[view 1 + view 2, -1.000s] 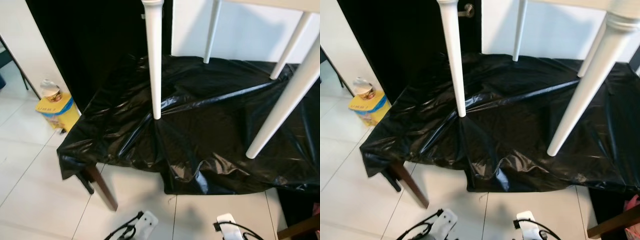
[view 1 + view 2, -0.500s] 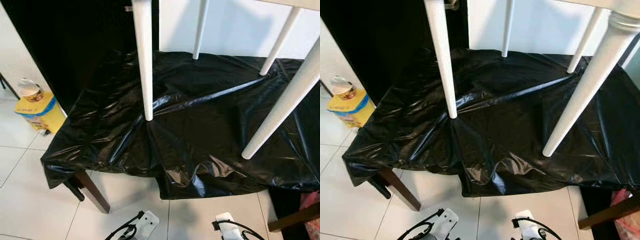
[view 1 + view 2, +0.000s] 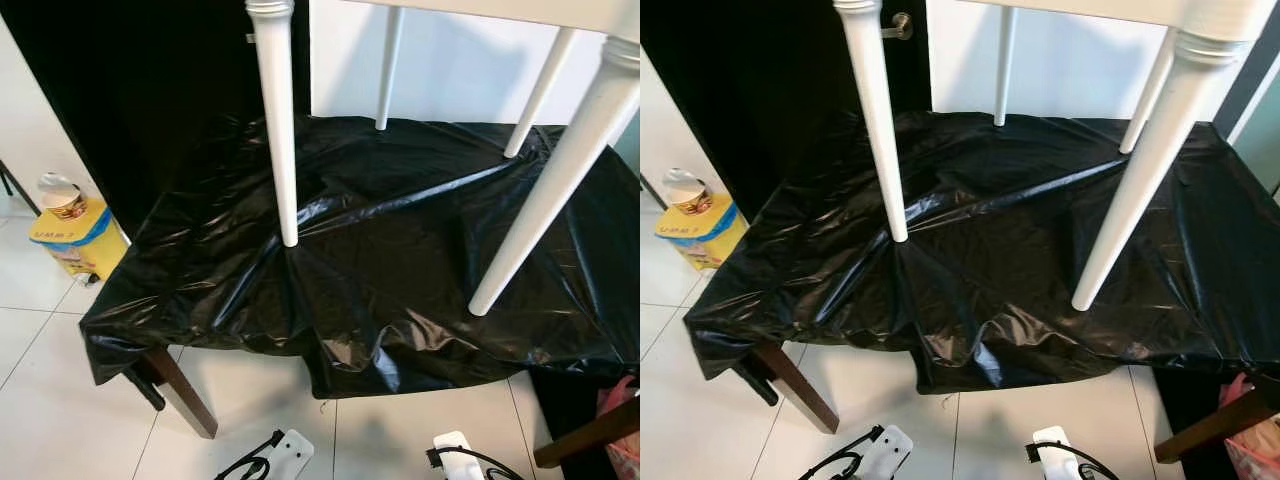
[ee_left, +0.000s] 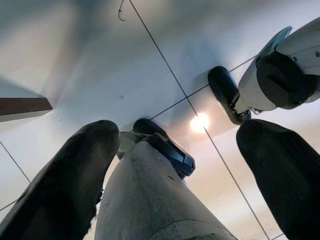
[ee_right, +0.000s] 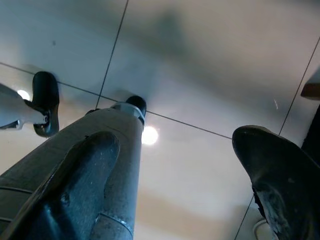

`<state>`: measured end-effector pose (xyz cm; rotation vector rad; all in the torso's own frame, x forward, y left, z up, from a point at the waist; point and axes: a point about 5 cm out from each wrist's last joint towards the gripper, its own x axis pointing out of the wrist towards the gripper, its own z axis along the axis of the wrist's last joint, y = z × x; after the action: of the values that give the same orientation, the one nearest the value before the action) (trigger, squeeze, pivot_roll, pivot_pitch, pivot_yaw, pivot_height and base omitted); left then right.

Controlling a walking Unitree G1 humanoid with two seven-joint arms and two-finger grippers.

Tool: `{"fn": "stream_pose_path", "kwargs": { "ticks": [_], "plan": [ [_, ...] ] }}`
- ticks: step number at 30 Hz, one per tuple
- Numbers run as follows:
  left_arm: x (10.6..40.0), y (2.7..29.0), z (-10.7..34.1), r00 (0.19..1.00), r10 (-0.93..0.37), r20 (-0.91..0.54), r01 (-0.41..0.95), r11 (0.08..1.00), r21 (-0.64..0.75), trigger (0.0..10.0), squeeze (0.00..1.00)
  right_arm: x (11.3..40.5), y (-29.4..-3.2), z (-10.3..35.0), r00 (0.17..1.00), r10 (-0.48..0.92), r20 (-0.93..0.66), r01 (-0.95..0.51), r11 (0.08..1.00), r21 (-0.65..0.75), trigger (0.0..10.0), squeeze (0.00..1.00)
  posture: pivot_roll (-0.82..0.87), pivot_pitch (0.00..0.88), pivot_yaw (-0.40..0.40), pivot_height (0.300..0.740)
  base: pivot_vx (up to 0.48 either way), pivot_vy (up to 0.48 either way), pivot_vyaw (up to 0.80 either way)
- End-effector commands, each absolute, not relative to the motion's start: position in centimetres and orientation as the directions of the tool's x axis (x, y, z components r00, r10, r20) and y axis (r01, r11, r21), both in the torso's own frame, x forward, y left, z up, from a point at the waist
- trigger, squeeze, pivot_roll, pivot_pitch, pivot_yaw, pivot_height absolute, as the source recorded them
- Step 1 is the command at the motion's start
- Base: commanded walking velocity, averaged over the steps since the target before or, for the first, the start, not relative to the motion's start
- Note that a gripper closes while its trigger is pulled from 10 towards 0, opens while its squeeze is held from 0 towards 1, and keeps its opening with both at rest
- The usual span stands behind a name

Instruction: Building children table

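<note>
You're looking at a white tiled floor [image 3: 60, 400] with dark grout lines. A low table under crinkled black plastic sheeting [image 3: 400, 270] fills mid-frame, one brown wooden leg [image 3: 185, 392] lower left. A white wall [image 3: 450, 70] sits top centre, darkness upper left.

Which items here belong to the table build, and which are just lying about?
Part of the job:
- white children's table, standing on its legs
- black plastic sheet that it stands on
- left end effector and right end effector, open, hanging low over the floor

Lying about:
- yellow box
- cup on that box
</note>
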<state>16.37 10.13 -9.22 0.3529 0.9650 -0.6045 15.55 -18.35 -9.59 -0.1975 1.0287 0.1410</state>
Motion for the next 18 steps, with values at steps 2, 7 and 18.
{"fn": "stream_pose_path", "kwargs": {
  "ticks": [2, 7, 18],
  "plan": [
    [15.01, 10.55, -9.84, 0.358, -0.322, -0.876, 0.636, 0.771, -0.024, 10.0, 0.0, 14.92, -18.39, -9.87, 0.485, 0.019, -0.874, -0.2, 0.976, -0.09, 10.0, 0.0, 0.01, 0.0, -0.017, 0.74, 0.0, -0.277, 0.0],
    [15.13, 10.61, -9.8, 0.36, -0.32, -0.877, 0.634, 0.773, -0.022, 10.0, 0.0, 14.91, -18.33, -9.88, 0.485, 0.017, -0.874, -0.194, 0.977, -0.088, 10.0, 0.0, 0.01, 0.0, -0.016, 0.74, 0.0, -0.277, 0.0],
    [15.53, 10.69, -9.66, 0.366, -0.317, -0.875, 0.627, 0.779, -0.02, 10.0, 0.0, 15.08, -18.5, -9.8, 0.489, 0.013, -0.872, -0.191, 0.977, -0.092, 10.0, 0.0, 0.01, 0.0, -0.02, 0.74, 0.0, -0.289, 0.0]
  ]
}}
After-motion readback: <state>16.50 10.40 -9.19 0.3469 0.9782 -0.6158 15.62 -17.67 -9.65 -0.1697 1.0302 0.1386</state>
